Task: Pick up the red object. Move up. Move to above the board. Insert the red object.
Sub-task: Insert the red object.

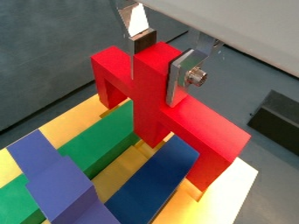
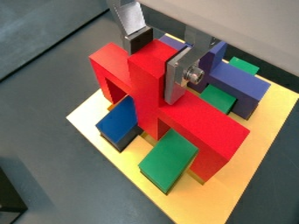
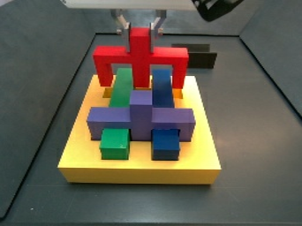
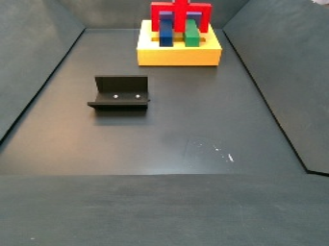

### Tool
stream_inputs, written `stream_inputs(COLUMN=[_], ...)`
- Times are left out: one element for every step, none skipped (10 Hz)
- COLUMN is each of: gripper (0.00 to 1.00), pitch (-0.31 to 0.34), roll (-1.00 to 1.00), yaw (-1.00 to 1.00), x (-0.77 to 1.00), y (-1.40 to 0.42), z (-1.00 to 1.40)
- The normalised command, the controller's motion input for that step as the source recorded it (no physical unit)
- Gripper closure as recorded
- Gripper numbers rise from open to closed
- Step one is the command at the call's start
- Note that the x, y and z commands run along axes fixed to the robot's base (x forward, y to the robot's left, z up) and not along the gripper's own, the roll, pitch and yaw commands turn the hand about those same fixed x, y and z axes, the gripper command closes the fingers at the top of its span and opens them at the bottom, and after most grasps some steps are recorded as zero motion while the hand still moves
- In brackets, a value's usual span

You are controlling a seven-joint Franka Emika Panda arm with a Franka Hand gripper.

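In a side view the pincer [image 3: 140,33] at top centre grips the red cross-shaped block [image 3: 140,62], held above the yellow board [image 3: 141,163] with blue and green blocks, so only insertion and release seem left.

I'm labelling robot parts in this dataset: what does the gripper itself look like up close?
In both wrist views the gripper has two flat silver metal finger plates, one carrying a dark rectangular pad near its end. A silver bolt head sticks out of one plate's outer face. No cables or markings are visible.
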Motion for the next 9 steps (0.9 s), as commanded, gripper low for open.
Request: stream_inputs(gripper=[1.00,1.00,1.00,1.00,1.00,1.00,1.00,1.00,1.00], pitch=[0.000,0.000,0.000,0.000,0.080,0.041,0.006,0.013,0.000], roll=[0.08,0.10,0.11,0.08,0.05,0.09,0.10,0.09,0.07], yaw=[0.00,0.00,0.06,0.08,0.07,0.17,0.19,0.13,0.02], x=[0.09,0.01,0.00,0.15,0.26,0.05,0.00,0.06,0.00], y=[0.00,0.00,0.00,0.00,0.00,0.00,-0.01,-0.05,-0.05], z=[-0.27,-0.27,-0.27,-0.21,0.00,0.00,-0.02,-0.06,-0.11])
